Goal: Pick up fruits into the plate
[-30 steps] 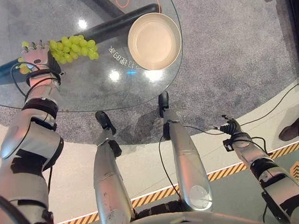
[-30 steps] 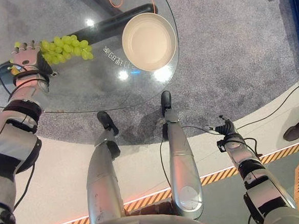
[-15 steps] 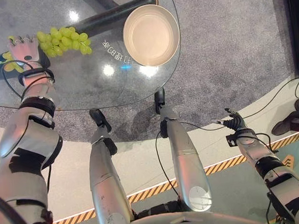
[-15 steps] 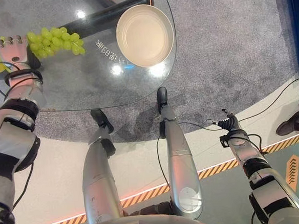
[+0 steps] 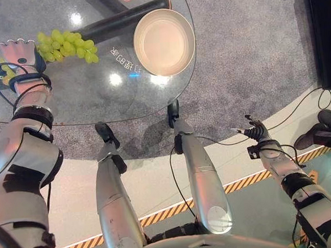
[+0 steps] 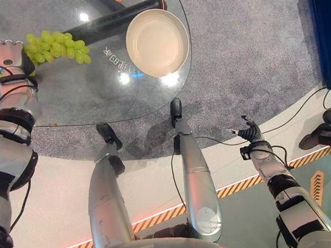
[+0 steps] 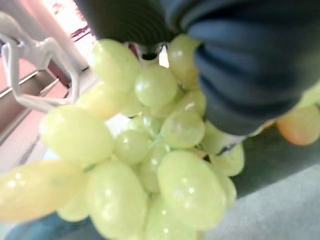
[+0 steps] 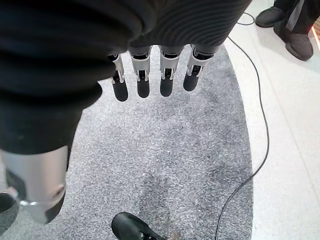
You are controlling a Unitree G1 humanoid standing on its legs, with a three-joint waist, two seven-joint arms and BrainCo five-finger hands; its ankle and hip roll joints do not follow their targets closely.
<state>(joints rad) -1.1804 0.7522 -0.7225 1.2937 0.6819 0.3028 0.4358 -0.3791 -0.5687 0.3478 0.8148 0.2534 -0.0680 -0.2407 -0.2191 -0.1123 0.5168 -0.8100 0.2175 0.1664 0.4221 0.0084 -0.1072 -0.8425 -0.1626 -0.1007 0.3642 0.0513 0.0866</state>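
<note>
At lower right, the right hand (image 5: 256, 133) is held over the floor, fingers (image 8: 142, 74) straight and empty. At upper left, the bunch of green grapes (image 5: 64, 45) lies by the left hand (image 5: 17, 55) on the round glass tabletop (image 5: 89, 89). The round beige plate (image 5: 164, 42) lies beyond, empty.

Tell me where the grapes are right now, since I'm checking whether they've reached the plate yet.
The grapes lie on the glass table at its far left, against the left hand, apart from the plate to their right.
</note>
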